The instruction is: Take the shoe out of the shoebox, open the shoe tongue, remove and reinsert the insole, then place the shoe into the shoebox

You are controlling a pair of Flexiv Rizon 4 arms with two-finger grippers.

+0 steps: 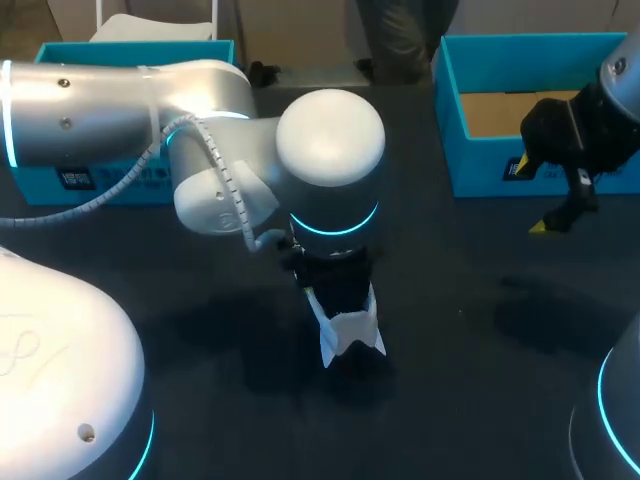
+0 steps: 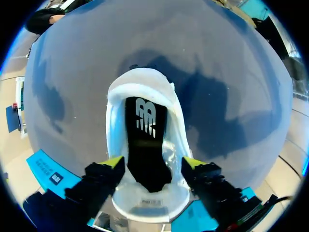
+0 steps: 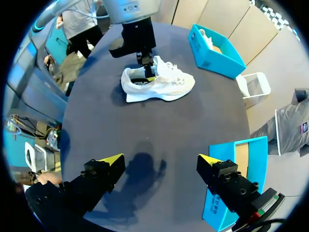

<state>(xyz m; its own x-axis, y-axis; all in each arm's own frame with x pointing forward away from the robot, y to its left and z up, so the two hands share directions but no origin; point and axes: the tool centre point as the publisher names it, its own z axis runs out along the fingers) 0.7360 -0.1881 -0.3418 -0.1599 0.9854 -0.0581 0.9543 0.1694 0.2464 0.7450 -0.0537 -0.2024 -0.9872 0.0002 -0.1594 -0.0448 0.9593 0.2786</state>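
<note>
**Shoe** [image 3: 161, 83], white, with black insole [image 2: 145, 145] seated inside. It stands on its sole mid-tabletop [image 1: 480, 330], outside the shoebox.

- **Step judged:** opening the shoe tongue. The next move calls for a pinch on the shoe's tongue.
- **Left claw** [image 2: 153, 163]: over the tongue end of the shoe's opening, grip cannot be told.
- **Long axis:** near to far, heel toward the robot, toe away.
- **Right claw** [image 3: 160, 159]: released, empty, hovering by the far-right shoebox [image 1: 455, 120].

Shoe [image 1: 350, 337] mostly hidden beneath left arm [image 1: 330, 140], head view.
</note>
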